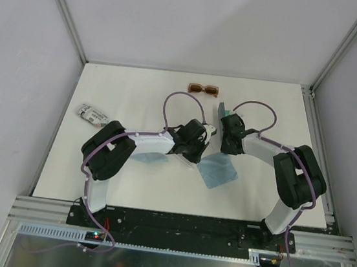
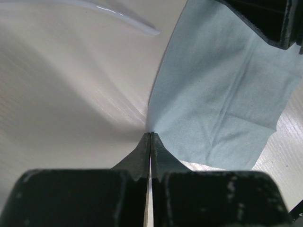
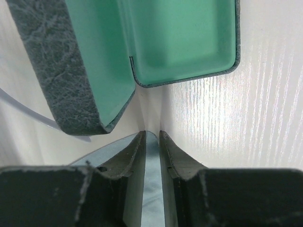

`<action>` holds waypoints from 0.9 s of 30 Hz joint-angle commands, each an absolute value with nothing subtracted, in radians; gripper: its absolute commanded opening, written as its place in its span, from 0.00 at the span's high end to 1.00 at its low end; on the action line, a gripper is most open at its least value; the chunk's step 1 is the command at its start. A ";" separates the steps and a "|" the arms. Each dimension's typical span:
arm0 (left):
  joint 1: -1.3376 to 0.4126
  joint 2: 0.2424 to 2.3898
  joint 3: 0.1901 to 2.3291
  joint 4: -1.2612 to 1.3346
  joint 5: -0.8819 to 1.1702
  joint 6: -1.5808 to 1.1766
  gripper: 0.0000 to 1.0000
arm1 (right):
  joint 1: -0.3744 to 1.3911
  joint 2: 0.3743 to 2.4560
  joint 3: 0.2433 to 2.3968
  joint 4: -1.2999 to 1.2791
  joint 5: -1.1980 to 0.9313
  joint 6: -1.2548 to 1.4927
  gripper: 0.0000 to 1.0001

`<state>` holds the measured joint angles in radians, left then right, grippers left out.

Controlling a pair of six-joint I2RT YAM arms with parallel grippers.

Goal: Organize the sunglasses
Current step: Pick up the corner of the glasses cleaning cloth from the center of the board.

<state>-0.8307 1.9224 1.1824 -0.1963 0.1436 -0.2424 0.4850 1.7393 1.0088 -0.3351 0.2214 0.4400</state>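
At the table's (image 1: 125, 88) far edge, the amber sunglasses (image 1: 203, 89) lie well apart from both arms. Probably light, stiff, scratch-prone: grasp the bridge, not lenses. Left gripper (image 2: 150, 136) jaws pressed together at the cloth (image 2: 222, 94) edge; right gripper (image 3: 151, 135) jaws pinch a pale blue strip, seemingly cloth.

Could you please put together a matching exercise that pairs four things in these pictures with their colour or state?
Things:
1. sunglasses
2. case
3. cloth
4. left gripper

Colour or state:
a. light blue
b. shut, fingertips together
c. brown frame, lying on the table
d. open, green inside

Pairs: 1-c, 2-d, 3-a, 4-b
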 commanded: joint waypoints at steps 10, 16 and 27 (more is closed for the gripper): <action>-0.832 1.924 1.205 -0.240 0.150 -0.218 1.00 | 0.525 1.752 0.978 -0.372 0.215 0.440 0.95; -0.834 1.916 1.206 -0.240 0.141 -0.219 1.00 | 0.501 1.715 0.978 -0.351 0.155 0.446 1.00; -0.862 1.900 1.242 -0.275 0.107 -0.201 1.00 | 0.457 1.620 0.978 -0.352 0.131 0.439 1.00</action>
